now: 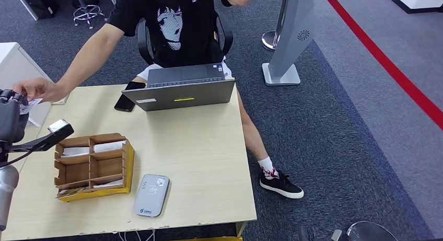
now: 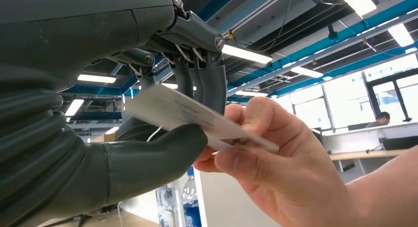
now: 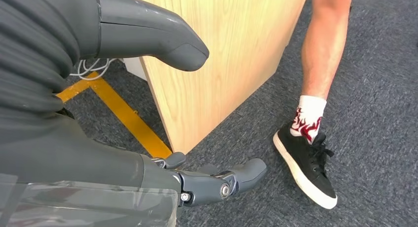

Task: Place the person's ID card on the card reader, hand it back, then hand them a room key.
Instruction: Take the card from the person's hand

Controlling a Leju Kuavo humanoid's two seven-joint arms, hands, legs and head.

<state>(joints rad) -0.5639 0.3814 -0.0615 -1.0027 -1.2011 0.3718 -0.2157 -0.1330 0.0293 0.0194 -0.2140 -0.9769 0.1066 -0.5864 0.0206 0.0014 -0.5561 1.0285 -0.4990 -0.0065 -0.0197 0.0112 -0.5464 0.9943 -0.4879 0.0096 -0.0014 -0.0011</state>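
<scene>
At the far left edge of the head view, the left hand [image 1: 11, 115] is raised above the table's [image 1: 198, 147] left border, and a person's hand [image 1: 36, 88] reaches in from the upper middle to meet it. The ID card [image 2: 197, 119] sits between them: in the left wrist view its near end is pinched between the grey thumb and the darker fingers [image 2: 209, 84], while the person's fingers grip its far end, so its long axis runs from the robot hand out toward the person. Right of this, the cardboard organiser [image 1: 93, 167] sits near the left front corner, the card reader [image 1: 151, 195] just beside it toward the front edge, with bare tabletop beyond and a laptop [image 1: 180, 92] along the back edge. The right hand [image 3: 148, 133] hangs beside the table's side panel above the carpet, fingers apart and empty.
</scene>
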